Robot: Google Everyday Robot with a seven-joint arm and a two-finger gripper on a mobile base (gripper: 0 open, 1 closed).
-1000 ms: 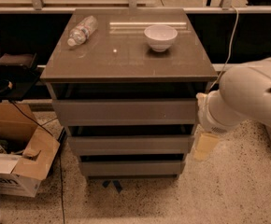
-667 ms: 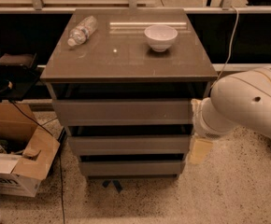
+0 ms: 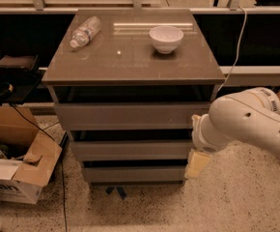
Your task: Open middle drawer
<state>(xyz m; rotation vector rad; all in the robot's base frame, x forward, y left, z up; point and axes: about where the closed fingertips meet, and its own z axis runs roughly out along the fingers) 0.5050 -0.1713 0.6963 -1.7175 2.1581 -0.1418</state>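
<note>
On tabletop [image 3: 130,64]: bottle [image 3: 84,31] lying near back-left corner, bowl [image 3: 166,37] upright near back edge. Cardboard box [image 3: 19,175] on floor, left.

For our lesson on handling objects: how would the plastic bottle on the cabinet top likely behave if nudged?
The bottle lies on its side, so it would probably roll. It looks clear and thin-walled, so likely light. The gripper sits low by the middle drawer's right end, away from it.

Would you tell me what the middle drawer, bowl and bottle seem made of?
The middle drawer looks like matte grey-brown laminate, flat, dull. The bowl: white, probably glazed ceramic, glossy. The bottle: clear plastic, see-through. The end effector sits by the drawers' right edge.
</note>
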